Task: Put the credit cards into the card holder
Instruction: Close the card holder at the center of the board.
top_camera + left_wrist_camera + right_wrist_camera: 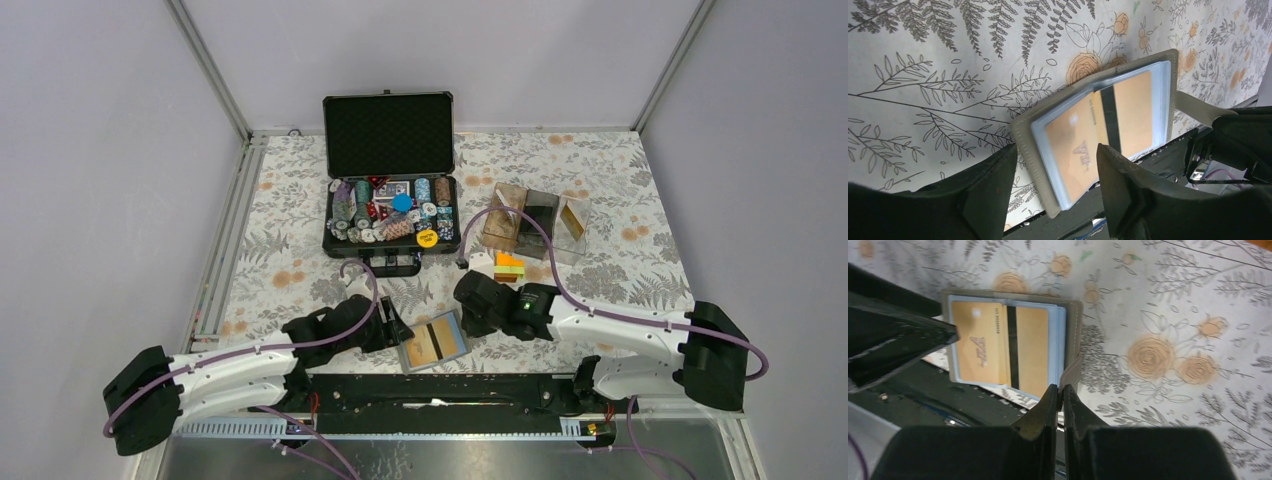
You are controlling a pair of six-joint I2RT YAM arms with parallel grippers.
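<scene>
The holder (434,341) lies open just nearside of the case (390,190) with two orange cards (1083,145) sleeved, the right gripper (1062,390) clamped on its tab (1070,372), apparently to keep it spread, the left gripper (1057,150) well apart and empty astride its edge, and spare cards (508,267) waiting off the case's near right corner.

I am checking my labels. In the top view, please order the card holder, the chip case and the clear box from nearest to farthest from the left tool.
1. card holder, just right of the left tool, at the near edge.
2. chip case, straight ahead, mid-table.
3. clear box, ahead and well to the right.
</scene>
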